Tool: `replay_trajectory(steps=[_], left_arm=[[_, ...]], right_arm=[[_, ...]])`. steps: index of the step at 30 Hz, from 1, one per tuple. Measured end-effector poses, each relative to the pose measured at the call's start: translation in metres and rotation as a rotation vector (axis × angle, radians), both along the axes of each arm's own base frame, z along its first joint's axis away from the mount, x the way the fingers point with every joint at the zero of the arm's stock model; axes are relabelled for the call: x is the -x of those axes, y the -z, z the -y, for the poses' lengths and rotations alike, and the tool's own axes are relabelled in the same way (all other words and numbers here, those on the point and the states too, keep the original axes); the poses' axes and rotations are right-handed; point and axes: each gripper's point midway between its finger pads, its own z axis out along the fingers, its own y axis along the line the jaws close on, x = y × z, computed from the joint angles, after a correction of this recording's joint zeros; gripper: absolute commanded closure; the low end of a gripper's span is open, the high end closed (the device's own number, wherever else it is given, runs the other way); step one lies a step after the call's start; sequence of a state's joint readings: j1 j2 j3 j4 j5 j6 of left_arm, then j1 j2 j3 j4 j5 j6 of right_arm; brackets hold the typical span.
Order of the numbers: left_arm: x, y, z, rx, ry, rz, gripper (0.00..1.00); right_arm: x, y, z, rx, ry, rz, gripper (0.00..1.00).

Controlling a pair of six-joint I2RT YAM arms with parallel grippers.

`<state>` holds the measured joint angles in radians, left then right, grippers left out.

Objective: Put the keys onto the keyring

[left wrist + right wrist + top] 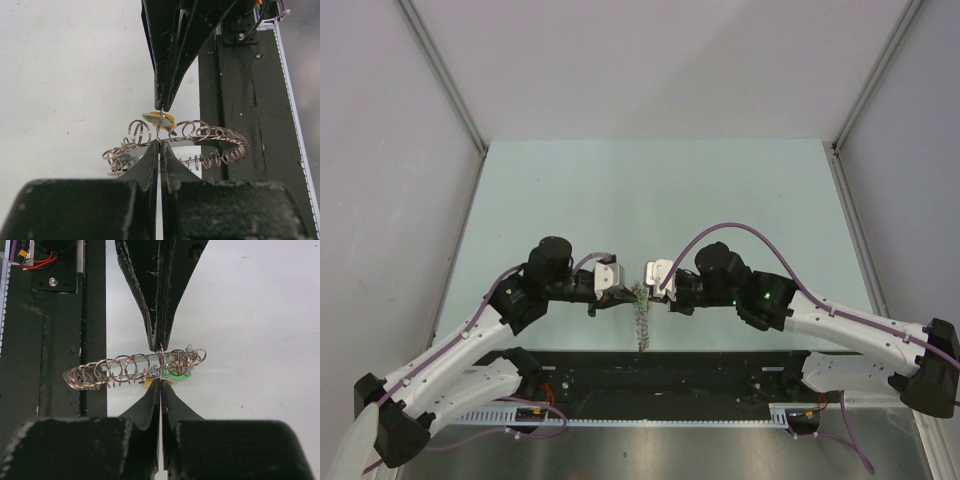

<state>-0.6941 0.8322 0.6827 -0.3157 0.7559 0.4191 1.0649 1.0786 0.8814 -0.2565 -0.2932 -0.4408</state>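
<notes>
The keyring, a grey coil of many small loops, hangs between my two grippers above the table's near middle. My left gripper is shut on one thin loop of it; in the left wrist view its tips pinch that loop under the ring. My right gripper is shut on the same loop from the other side. The keys hang in the ring: a yellow-orange head sits by the right tips, and a green head is beside it. The tag is not visible.
A black base strip with cable rails runs along the near edge, under the ring's drooping end; it shows in the left wrist view and the right wrist view. Pale green tabletop lies beyond, and enclosure walls stand on three sides.
</notes>
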Motion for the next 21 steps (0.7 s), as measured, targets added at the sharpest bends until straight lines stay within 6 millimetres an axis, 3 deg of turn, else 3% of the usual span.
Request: replay_trajectory(steps=[21], left_arm=[[0.0013,-0.0004,0.0004,0.002,0.007,-0.002,1.0]], right_arm=[[-0.0016,0.0002,0.0005,0.002,0.007,0.004,1.0]])
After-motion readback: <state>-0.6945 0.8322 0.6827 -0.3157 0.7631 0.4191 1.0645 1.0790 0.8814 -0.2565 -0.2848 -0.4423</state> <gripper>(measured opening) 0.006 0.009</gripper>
